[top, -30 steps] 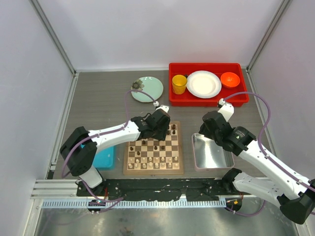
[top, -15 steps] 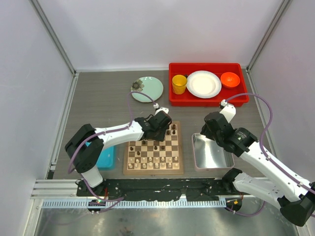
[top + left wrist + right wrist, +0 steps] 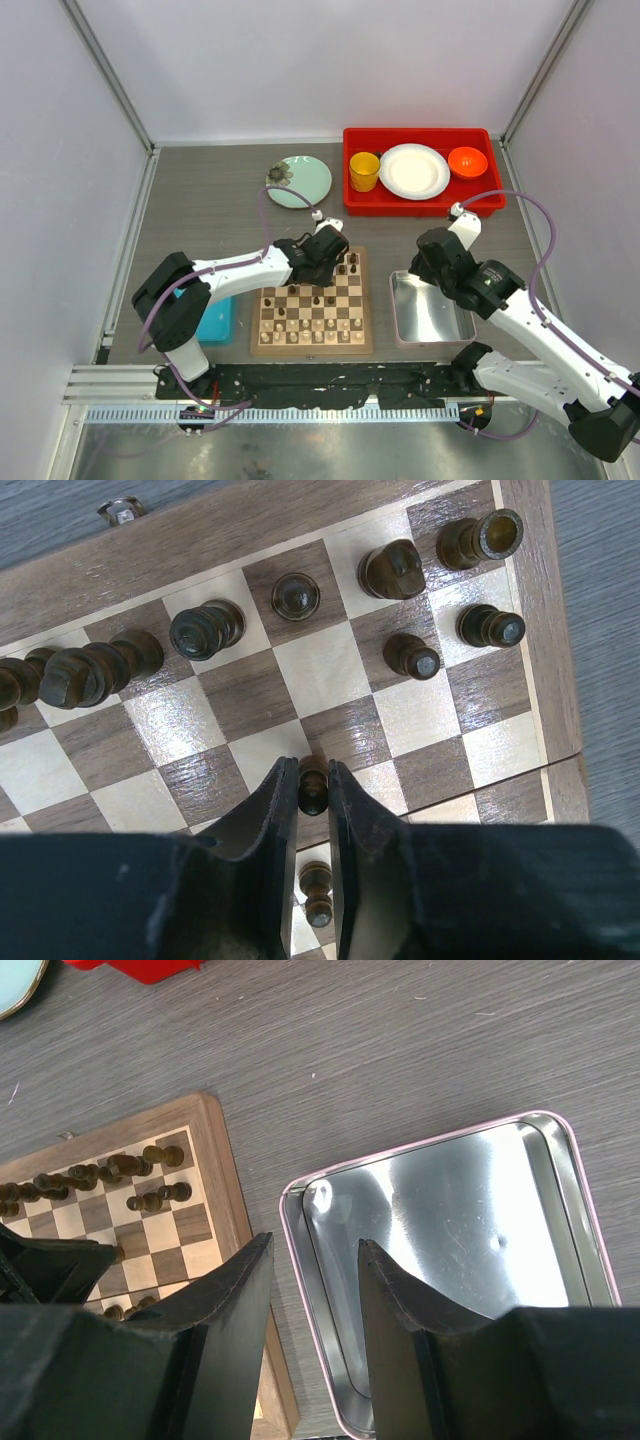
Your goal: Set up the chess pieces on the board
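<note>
The left tool [image 3: 312, 770] is closed tight on a dark pawn [image 3: 313, 792], its two fingers pressing the piece from either side while it stands upright on a square of the board [image 3: 530, 630]. Just behind the tips, under the tool body, stands another dark piece [image 3: 318, 888]. Ahead of the tips and to their right, two dark pawns [image 3: 412, 656] each stand on their own square. Farther ahead, the larger dark pieces [image 3: 392, 568] line the row along the board's far border. Back toward the arm bases, the pale chessmen [image 3: 310, 337] fill the near rows. The right tool [image 3: 312, 1255] hangs with its jaws part open and nothing between them, above the bench [image 3: 400, 1040]. The board's border is just left of its tips, and the silver metal tray [image 3: 450, 1220] lies ahead and to their right.
</note>
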Robot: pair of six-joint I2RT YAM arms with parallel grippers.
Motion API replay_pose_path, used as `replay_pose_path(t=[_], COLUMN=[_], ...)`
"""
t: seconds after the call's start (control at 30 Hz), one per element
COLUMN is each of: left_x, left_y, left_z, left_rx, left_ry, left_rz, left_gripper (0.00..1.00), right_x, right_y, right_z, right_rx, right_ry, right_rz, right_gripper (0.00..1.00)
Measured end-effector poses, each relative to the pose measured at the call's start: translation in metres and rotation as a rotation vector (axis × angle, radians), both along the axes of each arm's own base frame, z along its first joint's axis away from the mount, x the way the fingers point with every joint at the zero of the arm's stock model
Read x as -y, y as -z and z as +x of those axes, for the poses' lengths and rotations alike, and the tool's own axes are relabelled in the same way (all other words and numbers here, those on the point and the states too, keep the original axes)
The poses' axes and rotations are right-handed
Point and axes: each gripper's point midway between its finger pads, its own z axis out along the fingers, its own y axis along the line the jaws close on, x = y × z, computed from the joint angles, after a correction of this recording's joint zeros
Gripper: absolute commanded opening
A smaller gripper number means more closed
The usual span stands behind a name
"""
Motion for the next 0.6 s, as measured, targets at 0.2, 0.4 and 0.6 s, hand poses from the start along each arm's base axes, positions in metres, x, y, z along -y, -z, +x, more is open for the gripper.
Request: replay_pose_path(t=[0.2, 0.4, 0.6], left_x=[-0.001, -0.001, 0.008], left_y=[-0.001, -0.005, -0.019], left_z=[0.003, 0.010, 0.021], left_rx=[0.014, 0.048, 0.091], left_ry=[-0.008, -0.026, -0.038], left_rz=[0.004, 0.005, -0.022], left_gripper=[0.18, 0.18, 0.18], right_x=[0.001, 0.002, 0.003], right_y=[0.000, 0.003, 0.006], right_z=[-0.001, -0.002, -0.002], right_rx=[-0.001, -0.009, -0.014], right_ry=[0.002, 0.002, 0.004], right_rz=[-0.002, -0.008, -0.011], right_gripper=[0.45, 0.45, 0.45])
